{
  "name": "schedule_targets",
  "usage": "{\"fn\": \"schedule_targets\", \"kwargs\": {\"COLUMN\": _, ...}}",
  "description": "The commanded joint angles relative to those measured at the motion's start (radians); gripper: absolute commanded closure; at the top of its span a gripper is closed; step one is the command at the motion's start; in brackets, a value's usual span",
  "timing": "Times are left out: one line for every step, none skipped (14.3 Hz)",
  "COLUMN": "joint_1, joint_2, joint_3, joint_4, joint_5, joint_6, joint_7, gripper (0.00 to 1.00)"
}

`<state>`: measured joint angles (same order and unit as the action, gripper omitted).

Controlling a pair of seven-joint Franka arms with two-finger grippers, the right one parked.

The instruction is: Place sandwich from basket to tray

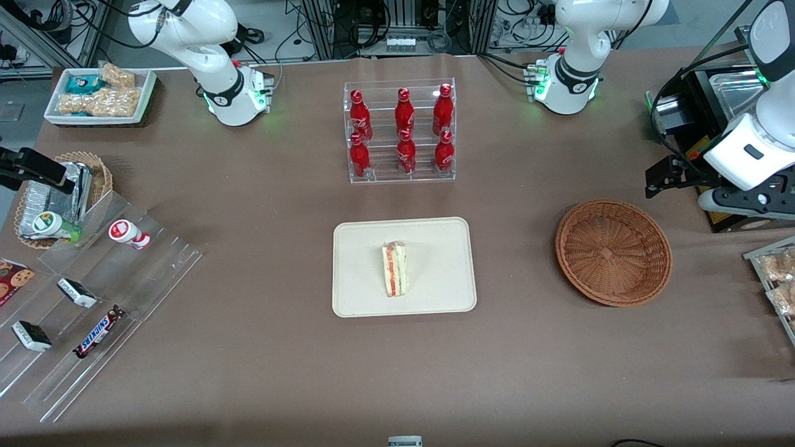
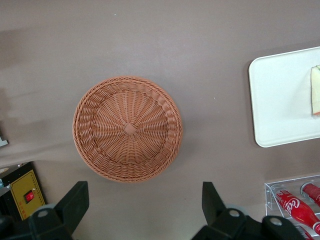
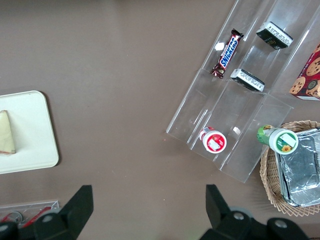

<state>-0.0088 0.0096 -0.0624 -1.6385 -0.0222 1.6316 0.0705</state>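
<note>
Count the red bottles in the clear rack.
6. All stand in the clear rack, farther from the front camera than the tray: three on the upper step, three on the lower step. None seems hidden.

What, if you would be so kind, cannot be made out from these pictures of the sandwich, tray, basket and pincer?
- Sandwich: in the left wrist view the frame edge cuts off most of it; its wrap cannot be confirmed in any view.
- Tray: whole only in the front view; both wrist views crop it.
- Pincer, open above the table beside the empty basket: in the front view its tips are too dark to tell apart.
- Bottles: rack cropped in the left wrist view.
</note>
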Motion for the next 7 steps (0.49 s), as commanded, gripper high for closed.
{"fn": "schedule_targets", "kwargs": {"joint_1": -0.008, "joint_2": -0.02, "joint_3": 0.006, "joint_4": 0.0, "joint_5": 0.001, "joint_6": -0.029, "joint_7": 0.012, "gripper": 0.0}}
{"fn": "schedule_targets", "kwargs": {"joint_1": -0.008, "joint_2": -0.019, "joint_3": 0.006, "joint_4": 0.0, "joint_5": 0.001, "joint_6": -0.029, "joint_7": 0.012, "gripper": 0.0}}
{"fn": "schedule_targets", "kwargs": {"joint_1": -0.008, "joint_2": -0.016, "joint_3": 0.006, "joint_4": 0.0, "joint_5": 0.001, "joint_6": -0.027, "joint_7": 0.012, "gripper": 0.0}}
{"fn": "schedule_targets", "kwargs": {"joint_1": -0.01, "joint_2": -0.016, "joint_3": 0.004, "joint_4": -0.001, "joint_5": 0.001, "joint_6": -0.029, "joint_7": 0.012, "gripper": 0.0}}
{"fn": "schedule_targets", "kwargs": {"joint_1": -0.01, "joint_2": -0.016, "joint_3": 0.004, "joint_4": -0.004, "joint_5": 0.001, "joint_6": -0.029, "joint_7": 0.014, "gripper": 0.0}}
{"fn": "schedule_targets", "kwargs": {"joint_1": -0.01, "joint_2": -0.016, "joint_3": 0.004, "joint_4": -0.007, "joint_5": 0.001, "joint_6": -0.026, "joint_7": 0.014, "gripper": 0.0}}
{"fn": "schedule_targets", "kwargs": {"joint_1": -0.01, "joint_2": -0.016, "joint_3": 0.004, "joint_4": -0.006, "joint_5": 0.001, "joint_6": -0.024, "joint_7": 0.014, "gripper": 0.0}}
